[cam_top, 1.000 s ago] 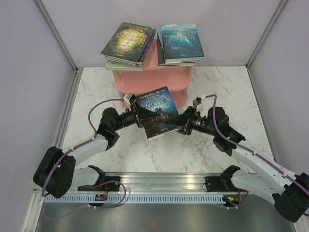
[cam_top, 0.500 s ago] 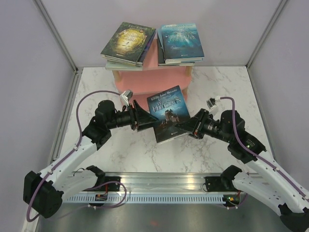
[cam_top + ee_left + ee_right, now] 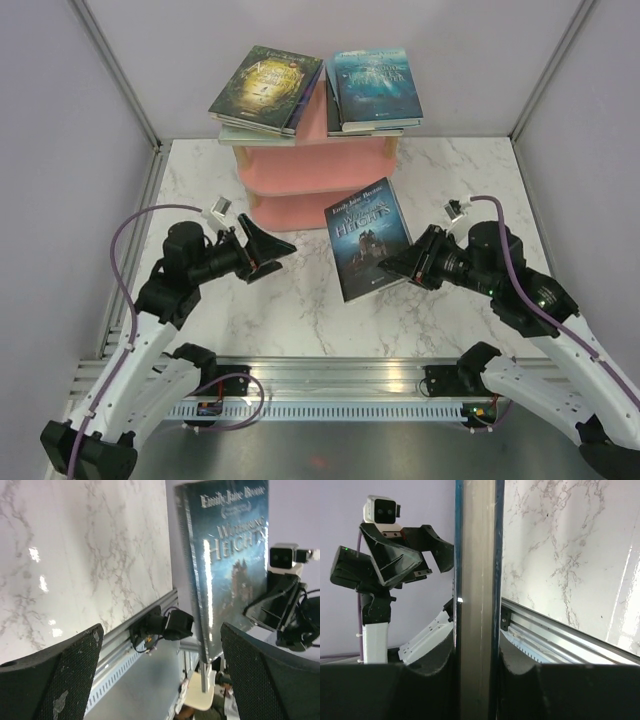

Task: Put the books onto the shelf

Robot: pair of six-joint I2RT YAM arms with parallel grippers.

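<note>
Right gripper (image 3: 400,265) clamps the dark blue book (image 3: 368,237) at its lower corner. The book's long axis points up-frame toward the shelf (image 3: 300,180). Left gripper (image 3: 272,255) stands wide, empty.

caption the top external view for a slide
Right gripper holds a dark blue book near the pink shelf; left gripper open.
</note>
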